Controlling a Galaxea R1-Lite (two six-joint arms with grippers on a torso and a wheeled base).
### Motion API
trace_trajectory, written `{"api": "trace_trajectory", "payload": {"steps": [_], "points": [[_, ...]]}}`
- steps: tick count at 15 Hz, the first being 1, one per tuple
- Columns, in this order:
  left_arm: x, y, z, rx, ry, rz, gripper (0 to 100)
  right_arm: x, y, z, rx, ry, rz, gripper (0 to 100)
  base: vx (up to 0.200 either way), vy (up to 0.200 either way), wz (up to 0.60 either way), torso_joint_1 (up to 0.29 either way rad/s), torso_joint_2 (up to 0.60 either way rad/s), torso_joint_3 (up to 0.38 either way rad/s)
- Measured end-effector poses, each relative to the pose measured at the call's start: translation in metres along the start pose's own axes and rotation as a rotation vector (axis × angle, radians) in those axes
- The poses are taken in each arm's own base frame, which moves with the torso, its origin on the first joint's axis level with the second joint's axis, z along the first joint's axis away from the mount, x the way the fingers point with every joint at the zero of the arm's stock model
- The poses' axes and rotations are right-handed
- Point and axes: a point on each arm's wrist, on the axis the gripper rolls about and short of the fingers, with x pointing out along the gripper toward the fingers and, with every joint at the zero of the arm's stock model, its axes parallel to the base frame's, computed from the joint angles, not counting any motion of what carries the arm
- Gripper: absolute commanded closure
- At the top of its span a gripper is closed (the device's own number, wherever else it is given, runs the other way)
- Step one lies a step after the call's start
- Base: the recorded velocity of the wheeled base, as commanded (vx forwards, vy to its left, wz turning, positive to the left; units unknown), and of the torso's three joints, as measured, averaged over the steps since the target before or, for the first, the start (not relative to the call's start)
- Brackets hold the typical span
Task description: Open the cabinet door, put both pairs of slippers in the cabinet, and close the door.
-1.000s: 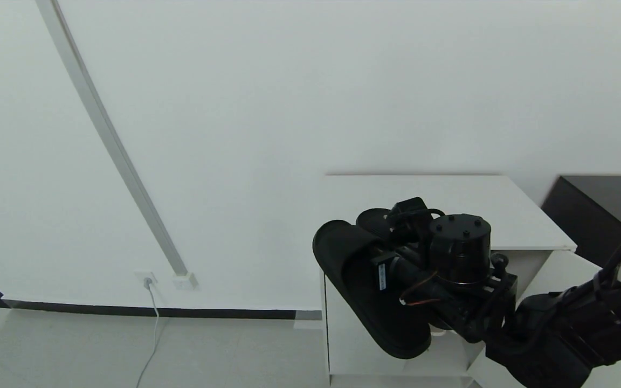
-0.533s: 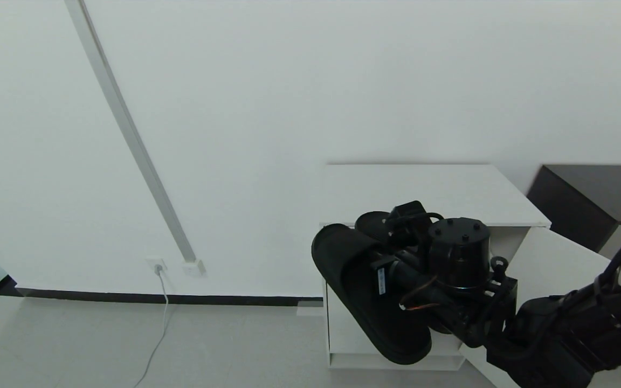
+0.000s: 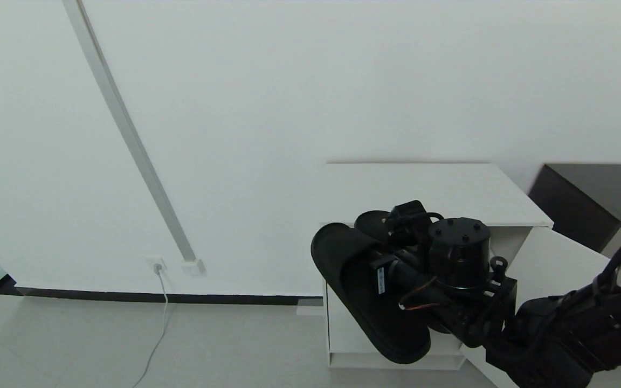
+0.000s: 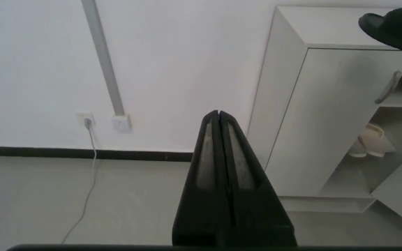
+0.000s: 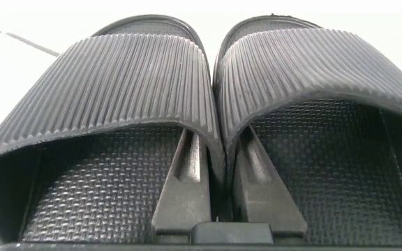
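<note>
A pair of black slippers (image 3: 361, 291) hangs in front of the white cabinet (image 3: 429, 191), held side by side in my right gripper (image 3: 391, 265). In the right wrist view its fingers (image 5: 187, 185) reach under the ribbed straps, and my right gripper (image 5: 218, 192) is shut on the slippers' (image 5: 131, 84) adjoining inner walls. The cabinet's right door (image 3: 553, 264) stands open. My left gripper (image 4: 218, 164) is shut and empty, out over the floor to the left of the cabinet (image 4: 306, 104). A light pair of slippers (image 4: 372, 143) sits on a shelf inside.
A wall socket with a cable (image 3: 155, 265) and a slanting cable duct (image 3: 127, 134) are on the wall left of the cabinet. Dark furniture (image 3: 585, 199) stands to its right. The floor (image 3: 127, 345) left of the cabinet is open.
The whole head view has shifted, so the camera moved. The cabinet now sits a little higher and shows its base. The right gripper still holds the black slippers the same way.
</note>
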Motion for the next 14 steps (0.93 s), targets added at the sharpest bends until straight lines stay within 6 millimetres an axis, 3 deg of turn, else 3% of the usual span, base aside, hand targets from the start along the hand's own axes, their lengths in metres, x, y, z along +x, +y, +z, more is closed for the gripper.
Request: {"api": "trace_trajectory", "payload": {"steps": [3,14], "points": [[0.0000,0.0000,0.0000,0.001,0.000,0.000,100,-0.0004,0.0011,0.0006,0.002,-0.006,0.004,100,0.000,0.000,0.00,0.000,0.00,0.000],[0.0000,0.0000,0.0000,0.001,0.000,0.000,100,-0.0033,0.0041,-0.0024,-0.003,0.003,0.016,100,0.000,-0.200,0.00,0.005,0.00,0.002]]}}
